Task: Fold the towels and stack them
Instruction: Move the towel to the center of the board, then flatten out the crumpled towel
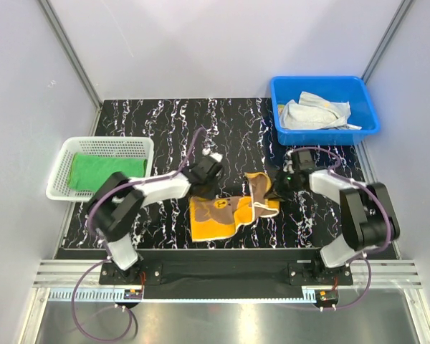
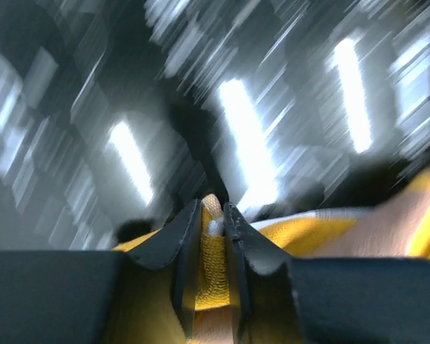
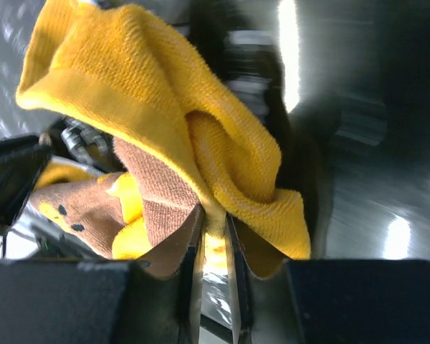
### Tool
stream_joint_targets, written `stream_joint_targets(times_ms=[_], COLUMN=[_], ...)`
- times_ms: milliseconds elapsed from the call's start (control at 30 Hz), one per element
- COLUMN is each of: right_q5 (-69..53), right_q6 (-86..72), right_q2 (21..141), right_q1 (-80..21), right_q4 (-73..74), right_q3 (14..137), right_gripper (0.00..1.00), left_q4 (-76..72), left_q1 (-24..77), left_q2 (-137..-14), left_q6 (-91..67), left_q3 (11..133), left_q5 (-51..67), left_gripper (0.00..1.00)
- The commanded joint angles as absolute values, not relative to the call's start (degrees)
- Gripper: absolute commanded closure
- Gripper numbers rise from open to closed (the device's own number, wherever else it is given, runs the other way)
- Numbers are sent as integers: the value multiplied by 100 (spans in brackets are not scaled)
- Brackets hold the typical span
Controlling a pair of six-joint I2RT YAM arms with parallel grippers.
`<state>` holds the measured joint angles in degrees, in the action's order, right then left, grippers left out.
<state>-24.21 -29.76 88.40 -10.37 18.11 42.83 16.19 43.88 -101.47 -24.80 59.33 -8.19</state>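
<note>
A green towel [image 1: 100,172] lies in the white basket [image 1: 63,188] at the left edge of the desk [image 1: 158,122]. Mid-desk near the front edge, the left tool [image 2: 212,215] and the right tool [image 3: 213,229] each clamp the rumpled orange-yellow bear towel [image 1: 218,216]. Pale towels [image 1: 315,113] sit in the blue bin [image 1: 367,118] at the far right corner.

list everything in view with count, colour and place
table: 1, black with white veining, under everything
white basket: 1, white, table's left edge
blue bin: 1, blue, far right corner
bear towel: 1, orange-yellow with brown bear, crumpled, near middle
green towel: 1, green, inside white basket
pale towels: count unclear, whitish-grey, heaped in blue bin
left pincer: 1, black, shut on bear towel
right pincer: 1, black, shut on bear towel
</note>
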Motion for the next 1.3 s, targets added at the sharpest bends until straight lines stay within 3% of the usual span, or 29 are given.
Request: stream_joint_targets(times_ms=[0, 67, 233, 333, 533, 767, 967, 1267], right_q5=[-2916, -3145, -3191, -2857, -2576, -2627, -2707, -2698], right_q6=[-3128, -3243, -3130, -2708, -1794, -1345, -1309, -1468], right_q2=[9333, 9641, 9573, 9466, 10018, 10547, 10573, 10441], right_q1=[-1834, -2143, -2549, -2540, -2312, -1925, -1776, -1626], right_q4=[1126, 722, 1149, 1851, 2723, 3146, 3182, 3067], right_q3=[4728, 4825, 5352, 5808, 6644, 7224, 7119, 6917], right_gripper=[76, 76, 78, 78, 81, 74, 65, 63], left_q4=[2241, 2372, 2313, 1645, 1073, 1239, 1195, 852], left_q1=[4359, 4359, 4316, 3991, 3551, 3262, 3164, 3164], left_q2=[-8880, -8056, -7155, -7224, -8005, -9613, -10081, -10555], left_q6=[-3338, -3471, -3016, -2260, -1557, -861, -940, -905], left_q3=[5187, 4931, 4895, 4957, 5308, 6248, 6398, 6442], left_q5=[-1695, -1845, -2215, -1523, -714, 182, 598, 1354], left_gripper=[75, 73, 55, 47, 45, 46, 48, 47])
